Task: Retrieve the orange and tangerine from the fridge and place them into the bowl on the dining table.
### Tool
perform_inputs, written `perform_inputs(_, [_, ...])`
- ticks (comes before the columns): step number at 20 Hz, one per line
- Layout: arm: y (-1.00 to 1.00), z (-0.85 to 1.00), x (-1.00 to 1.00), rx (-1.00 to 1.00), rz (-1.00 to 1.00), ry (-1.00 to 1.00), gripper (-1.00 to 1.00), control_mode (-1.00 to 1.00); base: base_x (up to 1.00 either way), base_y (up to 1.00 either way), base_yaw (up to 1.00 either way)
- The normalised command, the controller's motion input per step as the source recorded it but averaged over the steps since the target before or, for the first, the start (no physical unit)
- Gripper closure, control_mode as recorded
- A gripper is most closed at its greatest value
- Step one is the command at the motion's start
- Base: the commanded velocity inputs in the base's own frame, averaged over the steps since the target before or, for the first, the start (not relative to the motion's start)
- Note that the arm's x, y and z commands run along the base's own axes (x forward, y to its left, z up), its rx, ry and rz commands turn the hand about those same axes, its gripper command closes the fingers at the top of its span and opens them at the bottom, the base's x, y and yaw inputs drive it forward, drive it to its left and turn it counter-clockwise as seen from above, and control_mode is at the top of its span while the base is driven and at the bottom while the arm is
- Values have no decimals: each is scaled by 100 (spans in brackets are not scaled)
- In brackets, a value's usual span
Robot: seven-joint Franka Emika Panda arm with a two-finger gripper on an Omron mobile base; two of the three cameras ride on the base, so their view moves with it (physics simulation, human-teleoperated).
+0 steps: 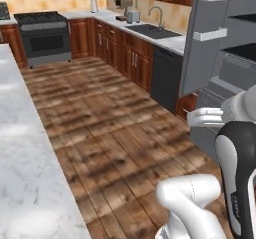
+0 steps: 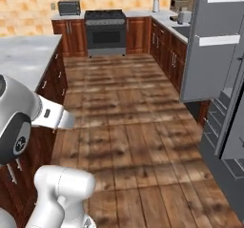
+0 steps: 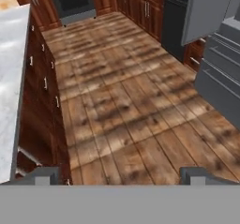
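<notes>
Hand: one, two dark fingertips standing wide apart at the lower edge of the hand view, nothing between them, nothing held. It looks down and forward over bare wooden floor.

Floor: one expanse of brown planks, running from the hand to the far cabinets.

Fridge: one, tall and grey, on the right side of both base views. One door hangs open, carrying two white bins on its inner face, both seen edge-on; contents cannot be made out. Black shelves show inside in the left base view, two counted. Grey drawers sit at the bottom, near the floor, to the right in the hand view. No fruit can be told from these pictures.

Desk: one long marble-topped island on reddish-brown wood base, along the left of all three views.

Stove: one, dark grey, against the far wall.

Sink: one, with one arched faucet, set in the far right worktop.

Dishwasher: one dark panel, just beside the open fridge door.

Microwave-like box: one, on the far worktop left of the stove.
</notes>
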Motion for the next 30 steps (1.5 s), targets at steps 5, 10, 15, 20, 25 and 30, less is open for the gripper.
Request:
perform_inputs(5, [0,0,0,0,0,0,-100,100,86,-21,-37])
perform_inputs(10, [0,0,0,0,0,0,-100,100,85,-11,-41])
perform_inputs(15, [0,0,0,0,0,0,-100,100,88,-5,-41])
perform_inputs(20, [0,0,0,0,0,0,-100,100,76,-2,-46])
perform_inputs(25, [0,0,0,0,0,0,-100,100,73,0,-53])
perform_inputs(30, [0,0,0,0,0,0,-100,100,67,3,-57])
